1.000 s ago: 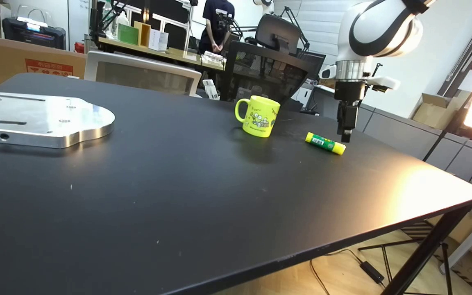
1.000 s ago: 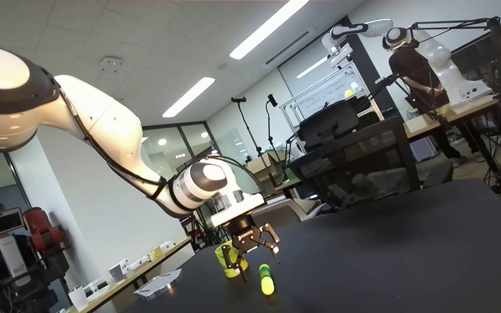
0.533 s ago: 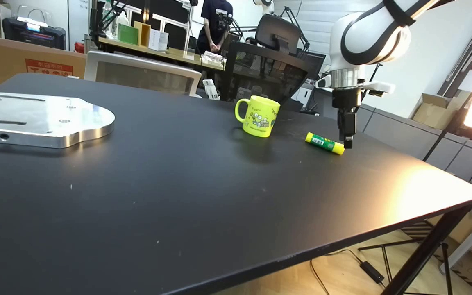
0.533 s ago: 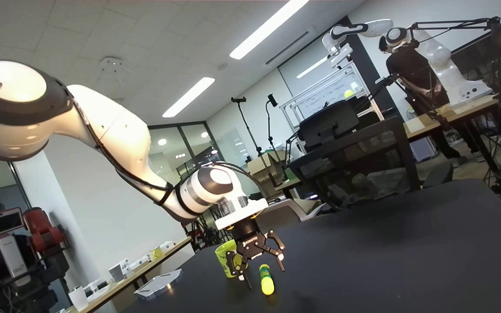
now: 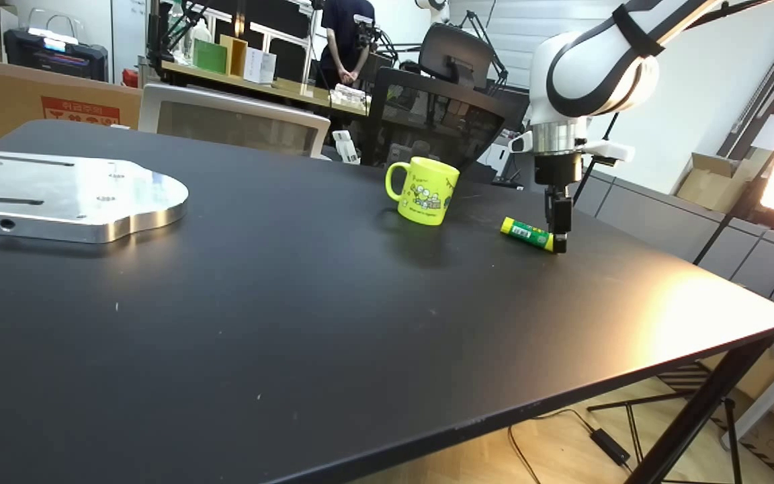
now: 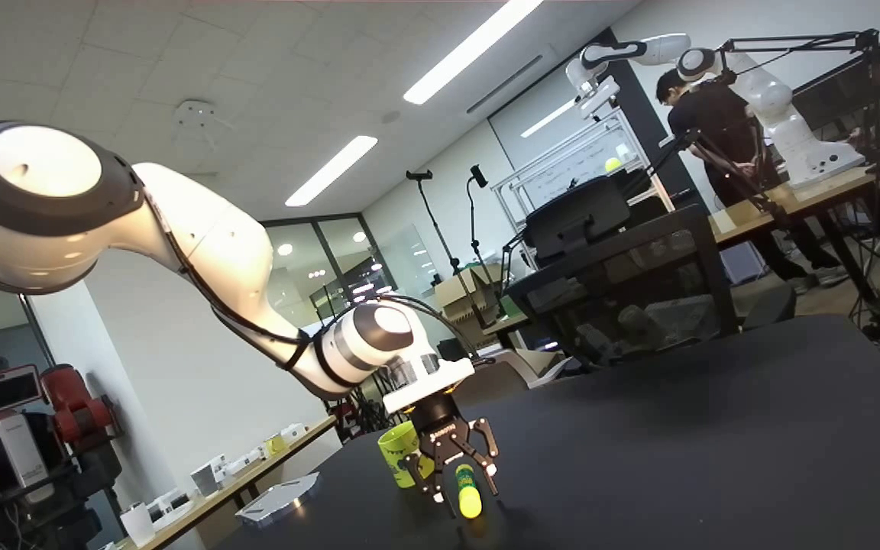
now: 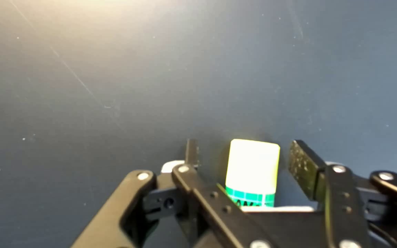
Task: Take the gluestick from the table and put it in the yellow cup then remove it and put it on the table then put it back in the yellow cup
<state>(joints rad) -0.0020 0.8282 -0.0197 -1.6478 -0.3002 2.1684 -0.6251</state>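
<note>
Lower than before, the gripper (image 7: 245, 156) stands with jaws apart, astride one end of the gluestick (image 7: 252, 172) on the table (image 5: 293, 302), and should centre itself before closing, though its exact height is hard to judge.

- Left on the flat black table (image 5: 259, 316), in both exterior views: silver metal plate (image 5: 71, 191).
- Right of it: yellow cylindrical handled cup (image 5: 429, 190).
- Right of the cup: green-and-yellow cylindrical gluestick (image 5: 527, 231).
- Straddling its end: black two-fingered gripper (image 7: 247, 158).
</note>
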